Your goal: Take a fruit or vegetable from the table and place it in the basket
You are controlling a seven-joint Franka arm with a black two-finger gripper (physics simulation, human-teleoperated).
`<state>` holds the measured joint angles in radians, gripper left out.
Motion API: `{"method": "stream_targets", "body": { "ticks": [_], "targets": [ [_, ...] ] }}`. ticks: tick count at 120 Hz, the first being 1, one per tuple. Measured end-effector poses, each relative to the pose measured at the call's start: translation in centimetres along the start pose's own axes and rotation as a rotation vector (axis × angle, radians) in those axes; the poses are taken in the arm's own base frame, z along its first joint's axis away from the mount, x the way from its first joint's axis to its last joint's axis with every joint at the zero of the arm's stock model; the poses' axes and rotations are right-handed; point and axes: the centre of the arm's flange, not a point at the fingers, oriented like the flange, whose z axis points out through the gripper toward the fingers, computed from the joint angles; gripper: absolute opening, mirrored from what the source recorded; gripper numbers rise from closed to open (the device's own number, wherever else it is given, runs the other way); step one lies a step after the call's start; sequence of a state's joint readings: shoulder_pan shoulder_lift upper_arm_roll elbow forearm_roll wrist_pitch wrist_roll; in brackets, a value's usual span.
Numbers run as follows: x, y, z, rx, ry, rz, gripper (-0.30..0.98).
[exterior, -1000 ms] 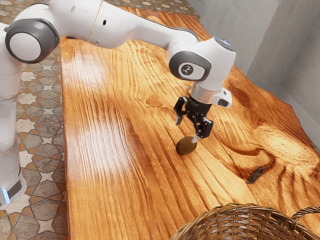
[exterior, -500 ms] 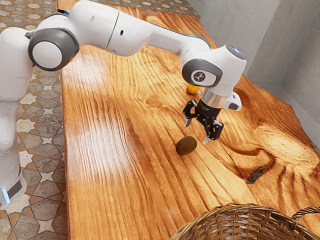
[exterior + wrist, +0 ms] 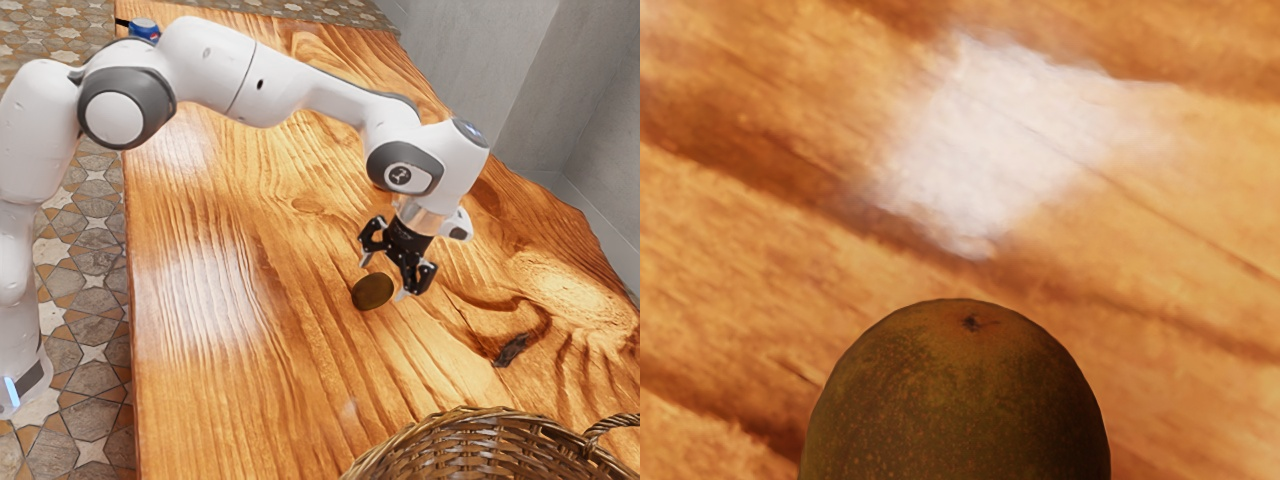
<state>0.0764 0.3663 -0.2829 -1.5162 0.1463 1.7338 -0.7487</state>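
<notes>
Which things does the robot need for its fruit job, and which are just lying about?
For the job:
- brownish-green fruit, by the open gripper
- basket, where the fruit should go
- table, under the fruit

Just lying about:
- blue thing, near the table's edge
- dark patch, maybe only a mark in the wood

Your dark olive-brown, oval, smooth-skinned fruit point(image 3: 371, 292) lies on its side on the glossy orange-brown wooden table point(image 3: 220, 360), well apart from the basket. In the wrist view you can see pale speckles and a small dark scar at one end. Your brown woven wicker basket point(image 3: 468, 440) stands upright, partly cut off by the exterior view's lower edge.
</notes>
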Motion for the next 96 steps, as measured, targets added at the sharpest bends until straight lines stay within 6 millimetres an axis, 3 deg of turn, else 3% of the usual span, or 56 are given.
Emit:
{"method": "stream_targets", "body": {
  "ticks": [65, 96],
  "targets": [
    [1.4, 0.1, 3.5, 0.009, -0.046, -0.020, 0.68],
    [1.4, 0.3, 4.0, -0.001, -0.061, -0.023, 0.30]
  ]
}}
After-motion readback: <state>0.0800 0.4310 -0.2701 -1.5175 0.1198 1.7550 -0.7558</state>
